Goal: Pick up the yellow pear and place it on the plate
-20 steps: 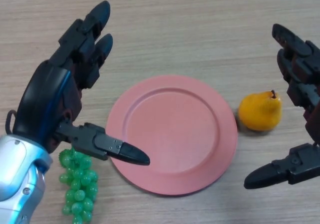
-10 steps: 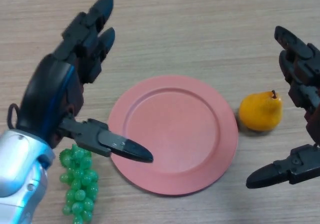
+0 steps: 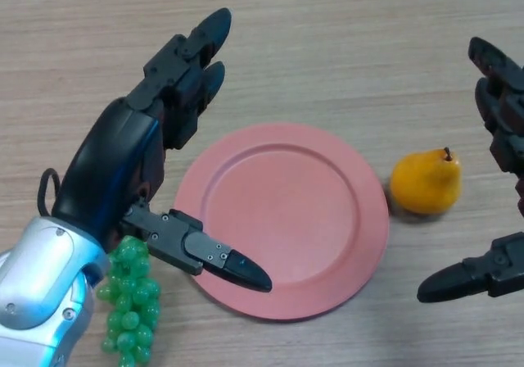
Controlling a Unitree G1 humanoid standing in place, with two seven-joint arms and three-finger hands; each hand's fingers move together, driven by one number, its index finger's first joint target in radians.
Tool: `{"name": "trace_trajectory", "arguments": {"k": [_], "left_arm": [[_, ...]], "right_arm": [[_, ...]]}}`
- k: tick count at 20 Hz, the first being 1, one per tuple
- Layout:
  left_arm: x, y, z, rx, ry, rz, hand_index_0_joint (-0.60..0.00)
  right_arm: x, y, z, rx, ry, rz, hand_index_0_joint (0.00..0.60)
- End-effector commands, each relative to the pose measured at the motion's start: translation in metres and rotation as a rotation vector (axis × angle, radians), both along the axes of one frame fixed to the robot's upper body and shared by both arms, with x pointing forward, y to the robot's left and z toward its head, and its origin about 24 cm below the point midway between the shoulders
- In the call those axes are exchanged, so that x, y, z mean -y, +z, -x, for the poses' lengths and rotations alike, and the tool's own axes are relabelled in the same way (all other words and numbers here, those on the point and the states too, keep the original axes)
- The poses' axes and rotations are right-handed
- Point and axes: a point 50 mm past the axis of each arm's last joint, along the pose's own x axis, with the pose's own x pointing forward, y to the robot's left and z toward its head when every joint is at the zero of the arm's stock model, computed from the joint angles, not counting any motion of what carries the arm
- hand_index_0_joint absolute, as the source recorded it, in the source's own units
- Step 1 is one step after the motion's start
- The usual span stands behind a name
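The yellow pear (image 3: 425,184) lies on the wooden table just right of the pink plate (image 3: 282,218), which has nothing on it. My right hand (image 3: 504,121) is open at the view's right edge, its fingers above the pear and its thumb below, apart from the fruit. Over the plate's left rim hovers my left hand (image 3: 131,158), open, with its thumb reaching across the lower left of the plate and its fingers pointing up and away.
A bunch of green grapes (image 3: 128,305) lies on the table at the lower left, partly under my left wrist. Bare wooden tabletop surrounds the plate.
My left hand has moved right and slightly back, its thumb now farther over the plate. My right hand has drifted slightly right. The pear and plate have not moved.
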Motion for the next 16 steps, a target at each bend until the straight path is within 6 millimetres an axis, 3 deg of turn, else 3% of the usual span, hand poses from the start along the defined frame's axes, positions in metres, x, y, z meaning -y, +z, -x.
{"name": "trace_trajectory", "arguments": {"k": [1, 6, 10, 16], "left_arm": [[-0.007, 0.027, 0.012, 0.228, 0.017, -0.033, 0.000], [-0.016, 0.020, 0.007, 0.225, 0.062, 0.006, 0.000], [-0.021, 0.006, 0.002, 0.202, 0.108, 0.043, 0.000], [-0.028, 0.008, 0.001, 0.228, 0.166, 0.081, 0.000]], "right_arm": [[0.014, 0.029, 0.004, 0.271, -0.026, 0.094, 0.000], [0.044, 0.003, -0.026, 0.336, -0.109, 0.177, 0.000], [0.056, -0.019, -0.054, 0.317, -0.136, 0.214, 0.000], [0.065, -0.036, -0.089, 0.250, -0.163, 0.183, 0.000]]}}
